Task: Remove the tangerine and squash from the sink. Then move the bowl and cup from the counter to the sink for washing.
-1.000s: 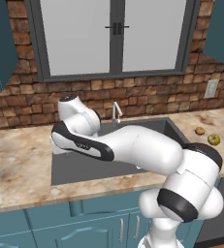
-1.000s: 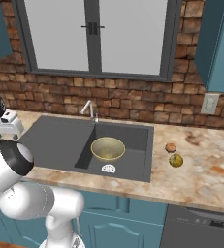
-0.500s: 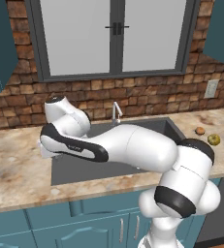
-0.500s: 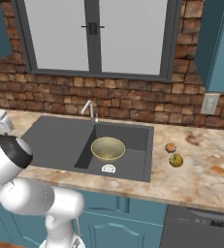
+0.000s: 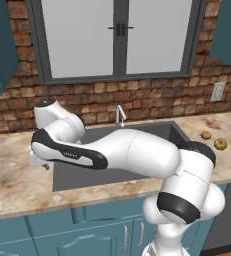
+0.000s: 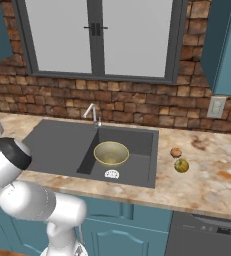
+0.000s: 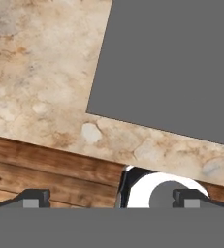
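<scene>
Sink (image 6: 57,145) holds one bowl (image 6: 111,152); one tangerine (image 6: 175,152), one squash (image 6: 181,165) on counter (image 6: 212,180).

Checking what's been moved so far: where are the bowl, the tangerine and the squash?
bowl (image 6: 111,153): right base view, inner bottom, in the sink basin.
tangerine (image 6: 175,152): right base view, its top, on the counter.
squash (image 6: 181,165): right base view, its middle, on the counter.

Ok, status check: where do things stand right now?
Tool open, empty, over the sink's left front corner. Wide olive-brass bowl in the dark grey sink basin. Tiny orange tangerine and yellow-green squash on the right counter. Nothing in the way.
</scene>
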Controlling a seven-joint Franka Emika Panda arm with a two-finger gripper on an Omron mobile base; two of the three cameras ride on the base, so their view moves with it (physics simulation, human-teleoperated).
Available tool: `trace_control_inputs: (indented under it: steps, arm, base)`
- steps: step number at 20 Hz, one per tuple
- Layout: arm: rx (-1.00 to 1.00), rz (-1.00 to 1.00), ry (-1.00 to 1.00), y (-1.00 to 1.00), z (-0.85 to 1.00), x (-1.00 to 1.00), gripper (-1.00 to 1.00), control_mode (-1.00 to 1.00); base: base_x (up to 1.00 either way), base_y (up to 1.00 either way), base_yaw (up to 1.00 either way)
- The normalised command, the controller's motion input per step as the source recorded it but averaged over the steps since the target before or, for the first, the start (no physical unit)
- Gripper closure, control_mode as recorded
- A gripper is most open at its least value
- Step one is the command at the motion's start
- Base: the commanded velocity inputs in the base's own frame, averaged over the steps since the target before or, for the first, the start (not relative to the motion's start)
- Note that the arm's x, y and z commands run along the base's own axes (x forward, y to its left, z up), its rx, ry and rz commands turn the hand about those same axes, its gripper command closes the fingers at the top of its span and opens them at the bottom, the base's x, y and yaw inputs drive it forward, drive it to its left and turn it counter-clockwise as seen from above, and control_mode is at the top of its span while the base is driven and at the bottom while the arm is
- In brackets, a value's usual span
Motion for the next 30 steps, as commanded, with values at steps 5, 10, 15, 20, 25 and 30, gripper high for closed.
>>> trace_control_inputs:
  steps: [5, 10, 15, 20, 25, 30]
  arm:
    - [0.11, 0.04, 0.01, 0.28, 0.07, -0.09, -1.00, -1.00]
    - [0.09, 0.04, 0.00, 0.31, 0.05, -0.07, -1.00, -1.00]
    - [0.05, 0.04, 0.00, 0.32, 0.00, -0.04, -1.00, -1.00]
    - [0.02, 0.02, 0.01, 0.30, 0.05, -0.05, -1.00, -1.00]
    - [0.00, 0.00, 0.11, 0.31, 0.05, 0.00, -1.00, -1.00]
    - [0.00, 0.00, 0.07, 0.33, 0.02, -0.01, -1.00, -1.00]
  base:
    - [0.00, 0.00, 0.00]
    - [0.00, 0.00, 0.00]
    - [0.00, 0.00, 0.00]
    - [0.00, 0.00, 0.00]
    - [0.00, 0.00, 0.00]
    - [0.00, 0.00, 0.00]
